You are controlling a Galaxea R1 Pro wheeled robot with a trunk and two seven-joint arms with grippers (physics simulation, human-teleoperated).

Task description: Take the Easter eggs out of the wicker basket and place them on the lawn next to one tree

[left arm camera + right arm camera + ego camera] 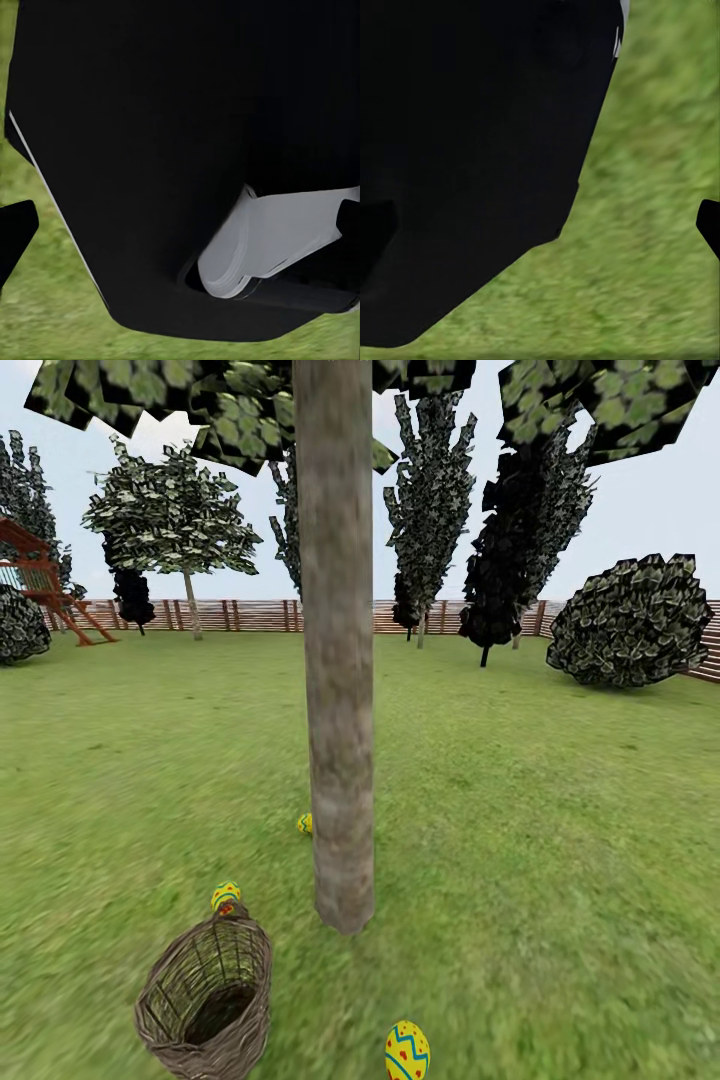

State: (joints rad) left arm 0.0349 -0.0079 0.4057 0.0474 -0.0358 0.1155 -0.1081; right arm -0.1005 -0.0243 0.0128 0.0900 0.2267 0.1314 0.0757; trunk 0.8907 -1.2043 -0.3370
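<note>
Basket looks empty, three eggs around tree. My grip state: cannot tell. Risk: base nudging near egg away.

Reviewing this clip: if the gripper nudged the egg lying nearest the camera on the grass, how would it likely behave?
The nearest egg looks smooth and rounded, so it would probably roll or wobble off rather than slide. The lawn looks flat, so it likely wouldn't travel far. Its glossy shell may slip between fingers.

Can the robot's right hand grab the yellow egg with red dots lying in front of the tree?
Probably yes: the yellow egg with red dots lies in the open on the green grass lawn, beside the grey-tan tree trunk and apart from the brown wicker basket, with nothing covering it.
</note>
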